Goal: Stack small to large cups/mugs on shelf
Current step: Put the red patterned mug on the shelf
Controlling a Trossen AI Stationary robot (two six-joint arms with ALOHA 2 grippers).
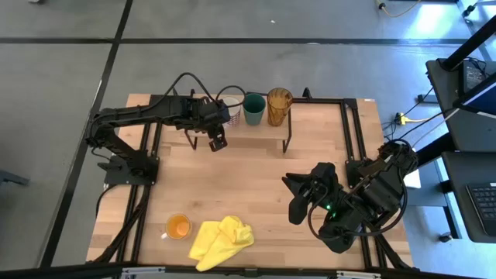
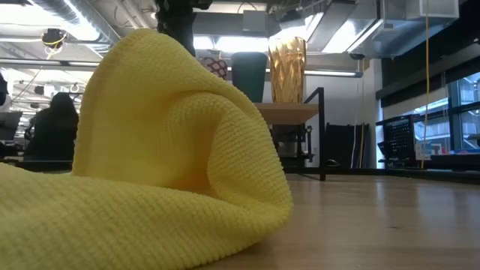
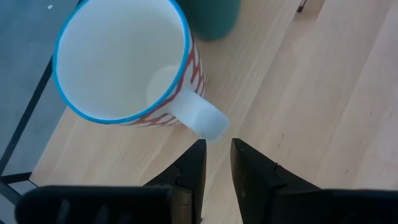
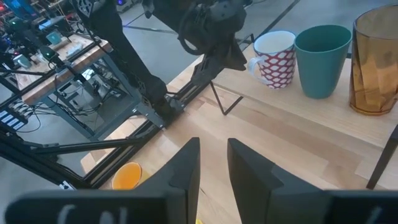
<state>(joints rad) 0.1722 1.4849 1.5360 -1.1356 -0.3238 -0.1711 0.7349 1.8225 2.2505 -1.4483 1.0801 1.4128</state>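
Note:
A white mug with a red pattern and a blue rim (image 1: pixel 228 113), a dark green cup (image 1: pixel 253 108) and an amber tumbler (image 1: pixel 279 106) stand upright in a row on the light-wood shelf (image 1: pixel 263 132) at the table's far side. The small orange mug (image 1: pixel 178 226) stands on the table near its front left. My left gripper (image 3: pixel 216 152) hovers over the shelf, its fingers a narrow gap apart, just short of the white mug's handle (image 3: pixel 208 121); it holds nothing. My right gripper (image 1: pixel 293 198) is over the table's right half, slightly open and empty.
A crumpled yellow cloth (image 1: pixel 222 239) lies near the front edge beside the orange mug and fills much of the low view's left half. The shelf's black legs (image 1: pixel 288 143) stand on the table. Bare wood lies between the shelf and the cloth.

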